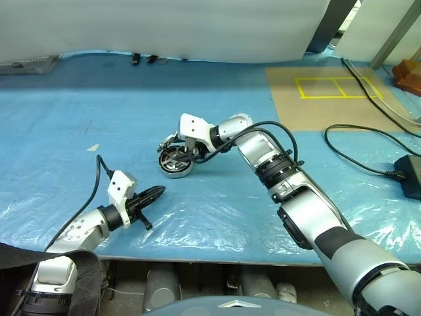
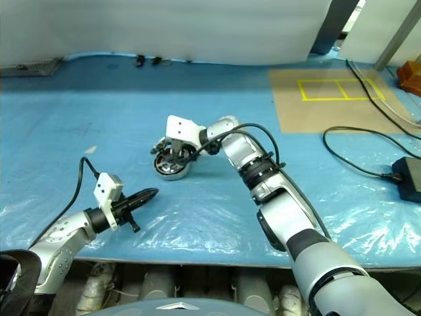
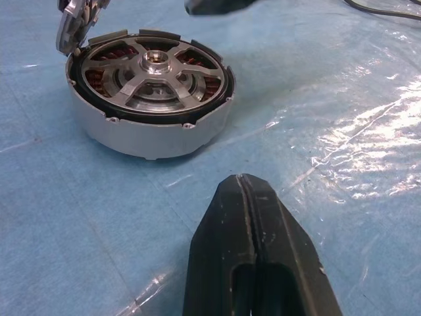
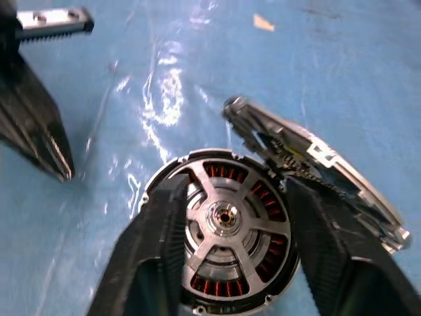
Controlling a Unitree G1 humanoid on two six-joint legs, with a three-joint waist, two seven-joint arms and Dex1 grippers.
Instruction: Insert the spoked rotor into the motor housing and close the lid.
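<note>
Left pincer [image 1: 154, 193]: nearest to me, low on the left, its fingers pressed together and holding nothing; it hangs just above the blue surface [image 1: 79, 138], pointing toward the motor.
Motor housing [image 1: 175, 162]: right of that, resting on the surface; I see copper windings through the openings in the wrist views.
Spoked rotor [image 4: 227, 220]: I judge it already seated in the housing, its spokes and hub level with the rim.
Lid [image 4: 316, 168]: tilted up at the housing's edge, not yet down.
Right pincer [image 4: 227, 237]: its fingers half open above the housing; I cannot tell whether they touch it.
Progress: insertion looks done; closing the lid is left.
Writing: none I can read.
</note>
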